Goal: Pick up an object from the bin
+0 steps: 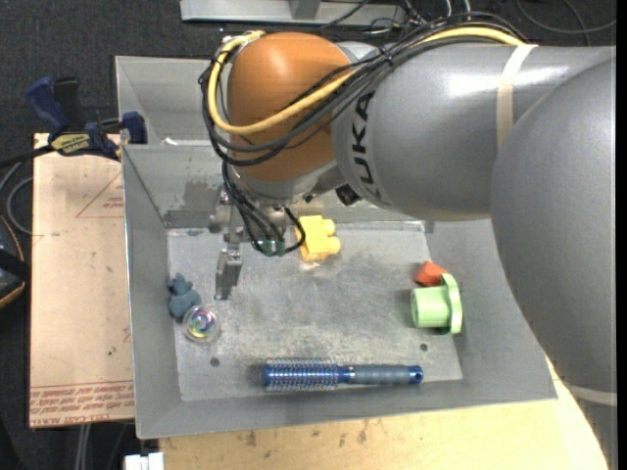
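Small blue-grey lump (179,298) lying loose at left side.

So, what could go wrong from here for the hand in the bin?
1. The hand hangs near the bin's sloped left wall; going down, it may scrape it.
2. The small shiny ball beside the blue-grey lump could roll away if nudged.
3. The arm partly covers the yellow block, hiding any bump there.

In bin (147,213): brush (341,374) front, ball (200,325) left, block (436,306) right, toy (319,239) back.
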